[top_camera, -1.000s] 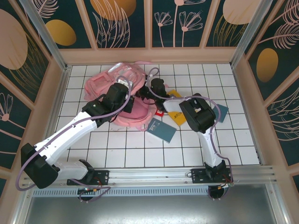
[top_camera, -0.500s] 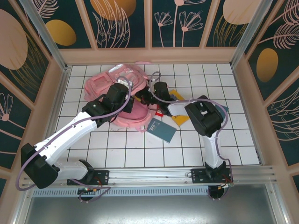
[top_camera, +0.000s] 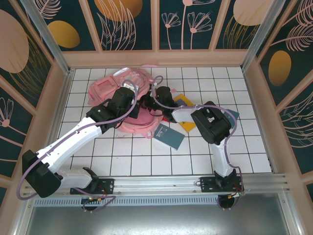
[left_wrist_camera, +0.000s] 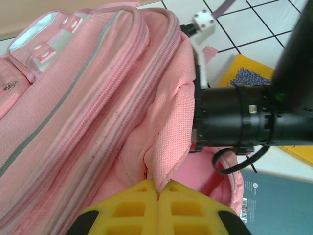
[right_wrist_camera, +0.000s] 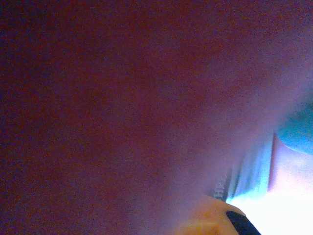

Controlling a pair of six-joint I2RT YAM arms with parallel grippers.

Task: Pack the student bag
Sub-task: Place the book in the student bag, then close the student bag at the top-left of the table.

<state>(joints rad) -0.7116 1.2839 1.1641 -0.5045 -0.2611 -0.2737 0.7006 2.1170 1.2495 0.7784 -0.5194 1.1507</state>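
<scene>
Left gripper (left_wrist_camera: 157,190) is pinching the soft pink fabric backpack's (left_wrist_camera: 93,103) rim; right gripper (top_camera: 147,104), pressed together, is poking in from three o'clock.

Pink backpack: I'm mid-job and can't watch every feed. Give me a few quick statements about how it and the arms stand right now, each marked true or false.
1. The left gripper is shut on a fold of the backpack's fabric. True.
2. The right arm reaches into the backpack's opening. True.
3. The dark teal book is already inside the backpack. False: it lies on the table, just outside the backpack's edge.
4. The backpack stands upright against the back wall. False: it lies flat on the tiled table, with both arms over it.
</scene>
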